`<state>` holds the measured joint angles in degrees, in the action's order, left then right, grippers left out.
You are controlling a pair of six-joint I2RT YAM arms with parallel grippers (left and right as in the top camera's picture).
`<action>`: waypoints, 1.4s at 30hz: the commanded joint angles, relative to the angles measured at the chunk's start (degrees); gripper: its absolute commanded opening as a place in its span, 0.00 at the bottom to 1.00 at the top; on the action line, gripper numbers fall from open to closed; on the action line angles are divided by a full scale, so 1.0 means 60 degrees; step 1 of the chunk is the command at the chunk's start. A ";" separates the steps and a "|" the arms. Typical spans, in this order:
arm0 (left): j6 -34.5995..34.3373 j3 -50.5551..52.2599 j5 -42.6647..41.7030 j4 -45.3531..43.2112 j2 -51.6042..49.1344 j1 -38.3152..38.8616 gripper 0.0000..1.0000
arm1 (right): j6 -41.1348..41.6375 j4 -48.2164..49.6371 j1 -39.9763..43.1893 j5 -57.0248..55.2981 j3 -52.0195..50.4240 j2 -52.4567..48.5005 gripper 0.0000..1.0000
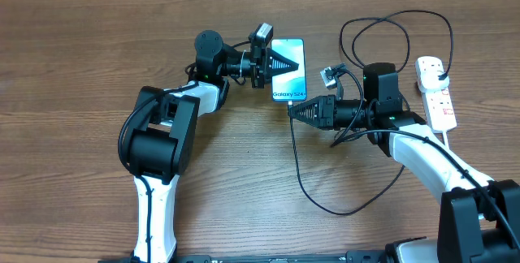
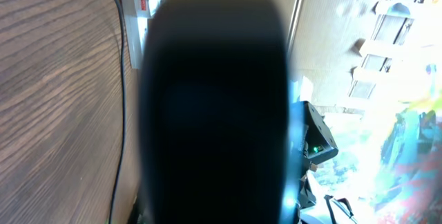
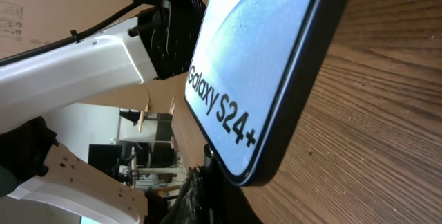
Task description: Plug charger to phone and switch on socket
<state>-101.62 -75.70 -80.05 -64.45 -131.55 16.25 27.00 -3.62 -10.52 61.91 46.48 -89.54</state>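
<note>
The phone (image 1: 291, 76) is held above the wooden table with its light-blue screen up, and "Galaxy S24+" reads on it in the right wrist view (image 3: 255, 65). My left gripper (image 1: 275, 64) is shut on the phone's left side; in the left wrist view the phone (image 2: 214, 113) is a black blur filling the jaws. My right gripper (image 1: 294, 110) is shut on the charger's connector tip (image 3: 210, 172), held right at the phone's bottom edge. The thin black charger cable (image 1: 325, 202) loops across the table to a plug in the socket (image 1: 436, 92), a white power strip at the right.
The charger cable makes a second loop (image 1: 398, 19) behind my right arm. The power strip (image 2: 138, 10) and cable (image 2: 123, 79) also show in the left wrist view. My left arm (image 3: 76, 65) shows beyond the phone in the right wrist view.
</note>
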 commanded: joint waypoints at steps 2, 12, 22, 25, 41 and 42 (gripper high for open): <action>0.0233 -0.0215 0.0135 -0.0390 0.0051 0.0058 0.04 | 0.0240 0.0135 0.0025 -0.0062 -0.0004 -0.0029 0.04; 0.0954 -0.0215 0.0171 -0.0382 0.0051 0.0113 0.04 | 0.0441 0.0186 0.0025 -0.0033 -0.0004 -0.0029 0.04; 0.0525 -0.0215 0.0426 -0.0386 0.0051 0.0080 0.04 | 0.0433 0.0087 0.0025 -0.0066 -0.0007 -0.0029 0.04; 0.0357 -0.0215 0.0492 -0.0386 0.0051 0.0080 0.04 | 0.0430 0.0095 0.0025 -0.0066 -0.0004 -0.0029 0.04; 0.0404 -0.0215 0.0368 -0.0390 0.0051 0.0084 0.04 | 0.0484 0.0175 0.0029 -0.0317 -0.0004 -0.0029 0.04; 0.0433 -0.0215 0.0342 -0.0386 0.0051 0.0084 0.04 | 0.0517 0.0266 0.0029 -0.0313 -0.0004 -0.0029 0.04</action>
<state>-99.04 -75.70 -78.15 -66.04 -131.55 16.43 29.80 -3.03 -10.52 60.45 46.48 -89.54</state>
